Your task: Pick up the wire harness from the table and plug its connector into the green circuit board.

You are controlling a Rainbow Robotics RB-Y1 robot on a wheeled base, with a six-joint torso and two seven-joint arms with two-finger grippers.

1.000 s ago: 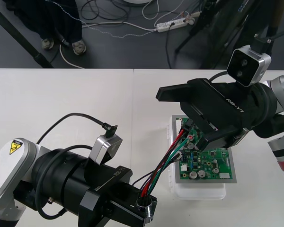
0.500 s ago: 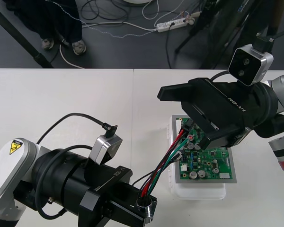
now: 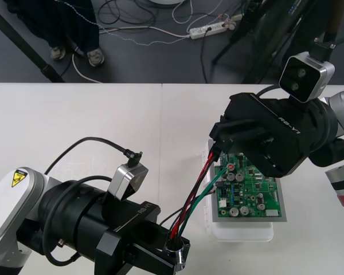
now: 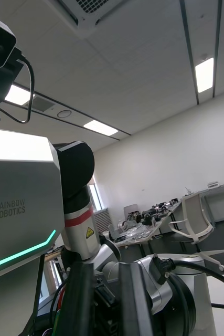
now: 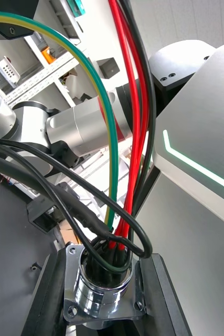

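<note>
Left wrist view: left hand (image 5: 104, 283) grips shiny round socket (image 5: 98, 299).

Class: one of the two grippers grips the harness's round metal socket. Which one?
The left gripper, shut on the flanged socket at the lower end of the wires. The right gripper stands over the green circuit board, at their other end.

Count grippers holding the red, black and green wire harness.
1. Left gripper clamps its round metal socket at the table's near edge; right gripper is still closing at the wires' other end over the green circuit board.
</note>
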